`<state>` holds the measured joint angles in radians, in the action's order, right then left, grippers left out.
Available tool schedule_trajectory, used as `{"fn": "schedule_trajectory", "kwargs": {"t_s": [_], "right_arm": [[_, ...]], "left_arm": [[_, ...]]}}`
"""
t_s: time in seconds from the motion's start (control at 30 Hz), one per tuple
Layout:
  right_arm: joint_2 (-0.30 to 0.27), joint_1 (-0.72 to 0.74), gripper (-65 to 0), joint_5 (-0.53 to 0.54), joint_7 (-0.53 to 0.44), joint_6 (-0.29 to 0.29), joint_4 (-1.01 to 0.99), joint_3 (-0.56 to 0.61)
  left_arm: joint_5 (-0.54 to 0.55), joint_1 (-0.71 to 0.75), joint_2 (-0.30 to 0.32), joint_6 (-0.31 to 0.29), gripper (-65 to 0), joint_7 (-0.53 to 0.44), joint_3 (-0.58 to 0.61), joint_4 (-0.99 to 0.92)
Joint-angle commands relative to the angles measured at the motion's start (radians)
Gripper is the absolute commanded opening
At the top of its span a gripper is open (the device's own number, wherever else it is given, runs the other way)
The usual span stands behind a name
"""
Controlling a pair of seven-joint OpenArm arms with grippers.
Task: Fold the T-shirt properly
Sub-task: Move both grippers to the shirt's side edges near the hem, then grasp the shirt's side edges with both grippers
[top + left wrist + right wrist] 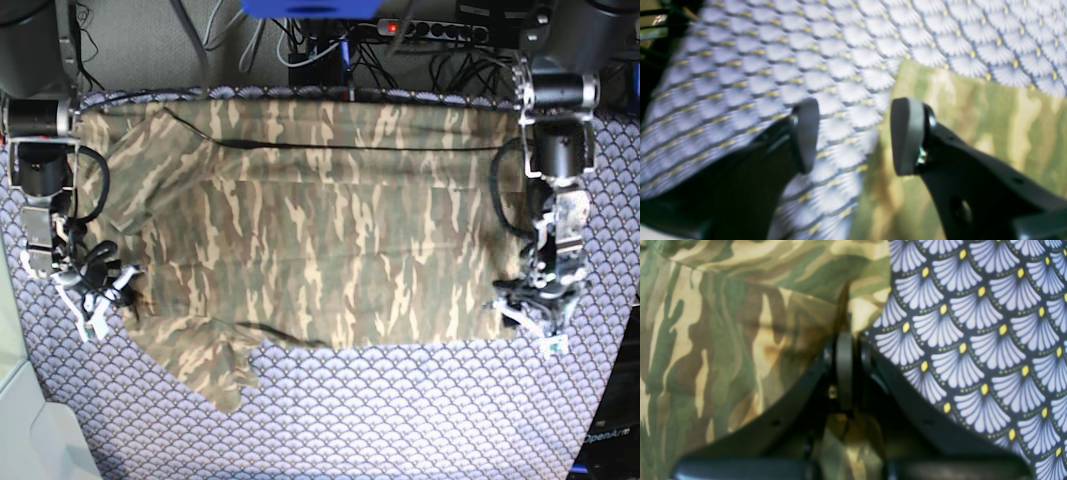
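a lab bench: power strip [440,27] and tangled cables [320,45] behind

Left gripper [853,136] low over the surface, jaws spread wide, nothing between them, right gripper [844,340] lowered, jaws pressed together, both arms reaching downward

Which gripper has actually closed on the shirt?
The right gripper, pinching the T-shirt edge; the left gripper hangs open over the opposite edge.
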<state>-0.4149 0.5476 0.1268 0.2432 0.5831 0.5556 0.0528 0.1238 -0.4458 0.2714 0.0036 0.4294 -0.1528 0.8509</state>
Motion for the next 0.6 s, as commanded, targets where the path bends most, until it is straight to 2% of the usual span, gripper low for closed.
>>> {"fn": "schedule_trajectory", "kwargs": {"t_s": [0.0, 0.33, 0.57], "right_arm": [[-0.011, 0.018, -64.4, -0.009, 0.014, 0.015, 0.007, -0.001], [-0.012, 0.018, -64.4, -0.009, 0.014, 0.015, 0.007, -0.001], [-0.012, 0.018, -64.4, -0.009, 0.014, 0.015, 0.007, -0.001]], "left_arm": [[-0.002, -0.048, 0.019, 0.008, -31.6, -0.040, -0.004, -0.015], [-0.005, -0.097, 0.019, 0.002, -31.3, -0.237, -0.003, -0.246], [0.004, -0.097, 0.018, 0.000, -31.2, -0.264, -0.003, -0.246]]}}
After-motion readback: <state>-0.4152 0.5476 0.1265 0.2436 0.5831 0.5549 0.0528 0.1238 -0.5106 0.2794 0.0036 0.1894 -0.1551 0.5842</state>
